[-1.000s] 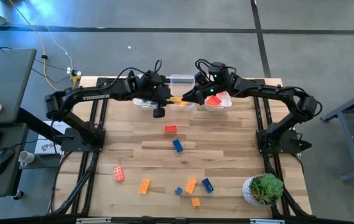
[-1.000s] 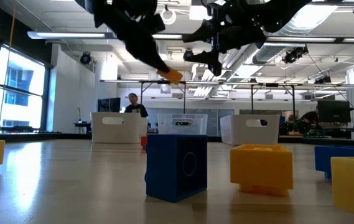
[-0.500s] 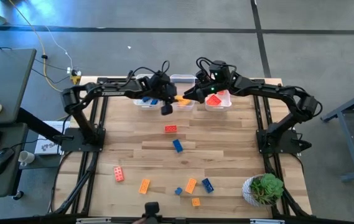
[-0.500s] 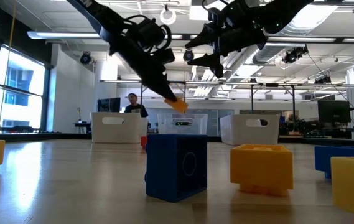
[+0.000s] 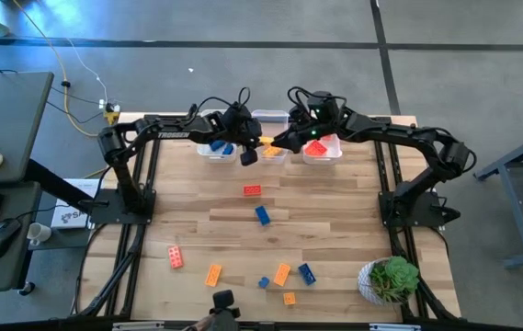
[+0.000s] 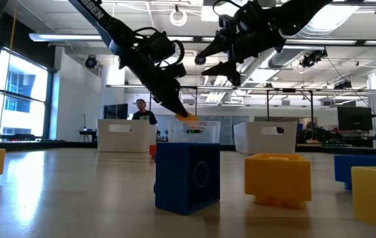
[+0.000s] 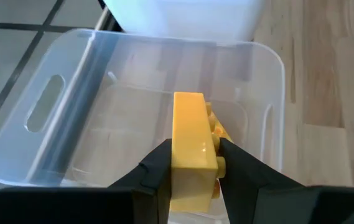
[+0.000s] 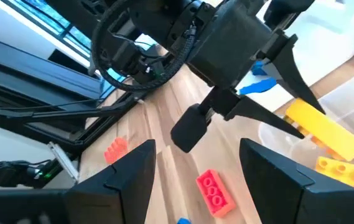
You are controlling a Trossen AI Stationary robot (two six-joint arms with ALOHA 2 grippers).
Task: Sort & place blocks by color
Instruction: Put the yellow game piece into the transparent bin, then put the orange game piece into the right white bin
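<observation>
My left gripper is shut on an orange-yellow brick and hangs over the middle clear bin; the low view shows the brick just above the bin's rim. That bin holds another yellow brick. My right gripper is open and empty beside the left one, above the gap between the middle bin and the right bin, which holds red bricks. The left bin holds blue bricks. My left gripper pinches the orange-yellow brick near its rear end between the two fingers, one finger on its smooth face and one on its studded face. The fingers slant down toward the right and lie along the brick. The brick sticks out past the fingertips, lifted clear above the bin.
Several loose bricks lie on the table: a red one and a blue one mid-table, and others near the front edge, among them a red one and orange ones. A potted plant stands at the near right corner.
My left gripper, still shut on the orange-yellow brick, has come down toward the middle bin; in the low view the brick has dropped from well above the bin to just over its rim. The left arm has swung toward the far edge.
</observation>
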